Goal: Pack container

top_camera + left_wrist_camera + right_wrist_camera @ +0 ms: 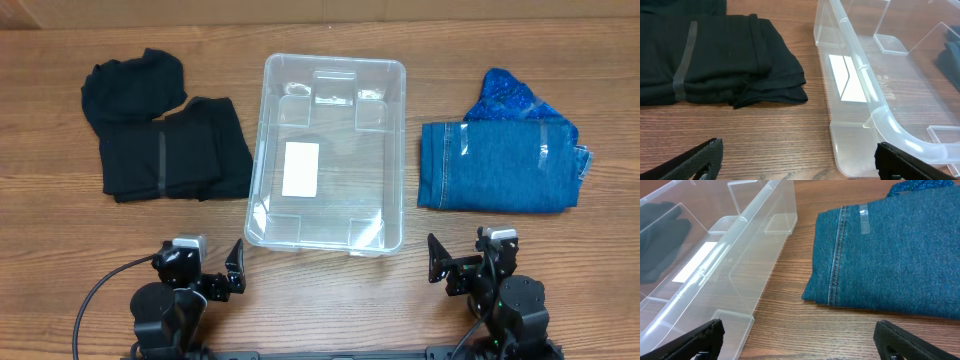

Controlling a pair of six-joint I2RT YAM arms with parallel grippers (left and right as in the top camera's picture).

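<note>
The clear plastic container (328, 150) stands empty in the middle of the table, with a white label (300, 168) on its base. Folded black clothes (160, 140) lie to its left, folded blue jeans (500, 165) to its right. My left gripper (205, 268) is open and empty near the front edge, below the container's front left corner (860, 150). My right gripper (468, 262) is open and empty, in front of the jeans (890, 255). The container wall (740, 255) shows at the left of the right wrist view.
A blue patterned cloth (510, 95) lies tucked behind the jeans. The black clothes (715, 60) lie in the left wrist view, a little left of the container. The table is brown wood (330, 290).
</note>
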